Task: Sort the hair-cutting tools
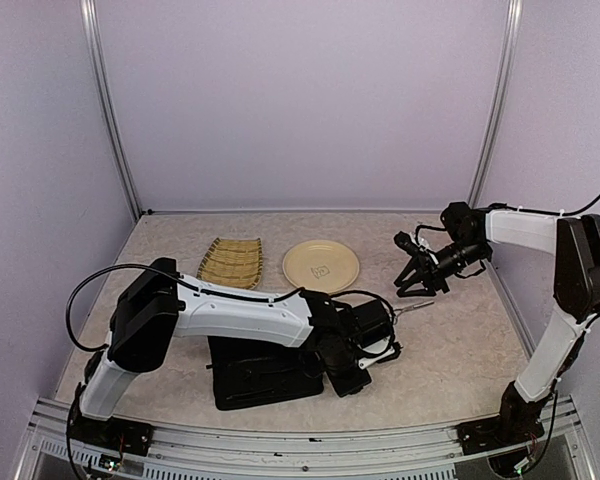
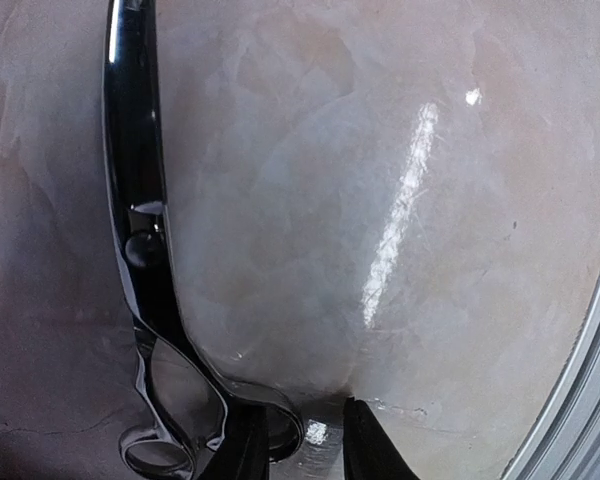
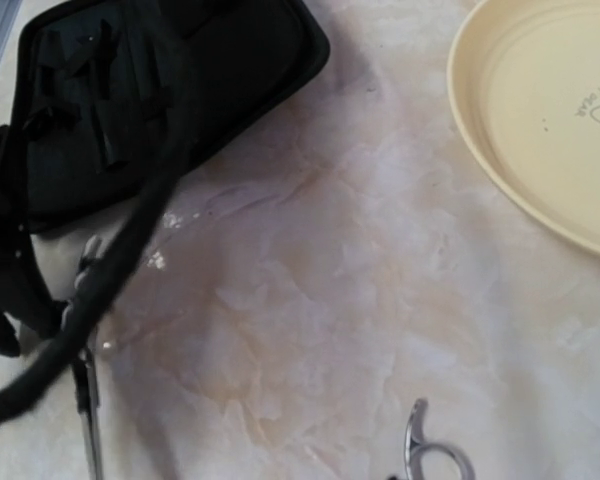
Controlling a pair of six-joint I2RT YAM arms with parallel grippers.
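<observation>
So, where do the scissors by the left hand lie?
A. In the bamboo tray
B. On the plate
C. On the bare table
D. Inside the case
C: the left wrist view shows the scissors lying flat on the table, with their handle rings at the left hand.

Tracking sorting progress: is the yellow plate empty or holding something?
Empty. The plate shows only bare surface and a printed logo in the top view.
</observation>
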